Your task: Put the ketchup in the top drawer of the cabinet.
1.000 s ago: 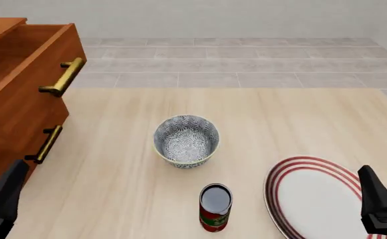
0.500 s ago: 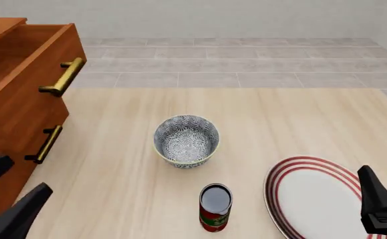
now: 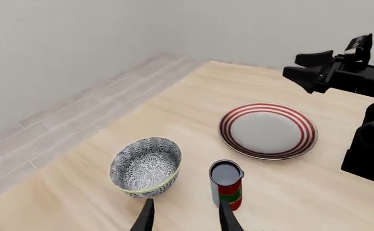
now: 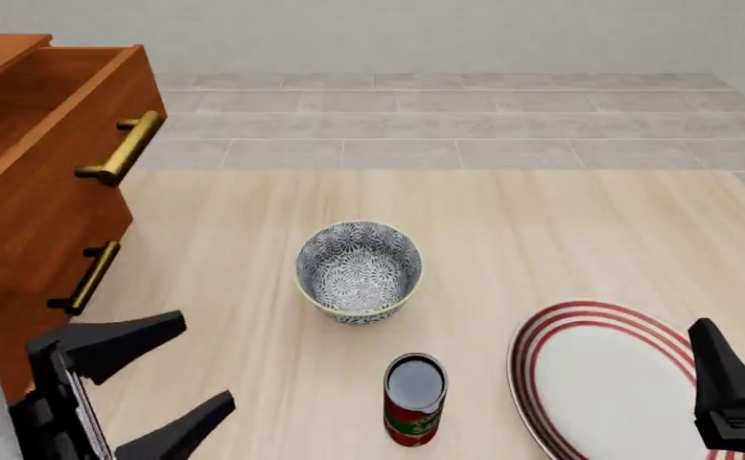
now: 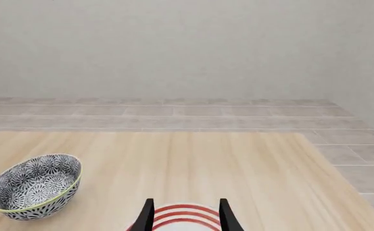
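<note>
The ketchup (image 4: 414, 398) stands upright near the table's front edge, a red-labelled can with a dark glossy top; it also shows in the left wrist view as the ketchup (image 3: 226, 185). My left gripper (image 4: 206, 359) is open at the lower left, pointing right toward the can, well short of it. In its own view the left gripper (image 3: 185, 214) has the can just beyond one finger. At the left stands the cabinet (image 4: 14, 259), its top drawer (image 4: 72, 168) pulled out. My right gripper (image 4: 728, 379) hangs over the plate, and the right gripper (image 5: 185, 211) shows open and empty.
A patterned grey-white bowl (image 4: 360, 271) sits mid-table behind the can. A red-rimmed white plate (image 4: 602, 379) lies at the front right. The lower drawer's brass handle (image 4: 87, 278) juts out just above my left gripper. The right arm (image 3: 341, 72) shows in the left wrist view.
My left gripper has swung in from the lower-left corner and turned to the right, its open fingers now facing the ketchup. The right arm and the objects have not moved.
</note>
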{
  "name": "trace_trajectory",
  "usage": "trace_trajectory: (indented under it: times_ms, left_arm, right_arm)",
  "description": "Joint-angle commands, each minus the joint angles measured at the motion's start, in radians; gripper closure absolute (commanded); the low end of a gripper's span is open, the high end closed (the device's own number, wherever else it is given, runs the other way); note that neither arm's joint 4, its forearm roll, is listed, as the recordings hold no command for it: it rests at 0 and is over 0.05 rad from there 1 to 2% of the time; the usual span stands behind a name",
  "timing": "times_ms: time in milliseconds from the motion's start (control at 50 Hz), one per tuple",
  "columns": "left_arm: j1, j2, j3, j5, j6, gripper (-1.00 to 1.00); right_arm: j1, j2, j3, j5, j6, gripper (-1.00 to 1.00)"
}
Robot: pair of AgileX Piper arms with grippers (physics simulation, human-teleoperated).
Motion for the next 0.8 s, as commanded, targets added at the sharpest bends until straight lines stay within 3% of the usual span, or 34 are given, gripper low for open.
trace_trajectory:
  times_ms: [20, 200, 280, 800]
  left_arm:
    - [-0.097, 0.314, -0.02, -0.204, 0.018, -1.0]
    - [-0.141, 0.47, -0.031, -0.285, 0.059, -1.0]
    - [-0.169, 0.546, -0.051, -0.312, 0.023, -1.0]
    - [-0.16, 0.825, -0.106, -0.472, 0.061, -1.0]
  right_arm:
    - [-0.001, 0.0, 0.0, 0.0, 0.001, -1.0]
    - [-0.003, -0.001, 0.0, 0.0, 0.003, -1.0]
    - [-0.005, -0.006, 0.0, -0.003, 0.003, -1.0]
    - [-0.004, -0.005, 0.0, -0.001, 0.004, -1.0]
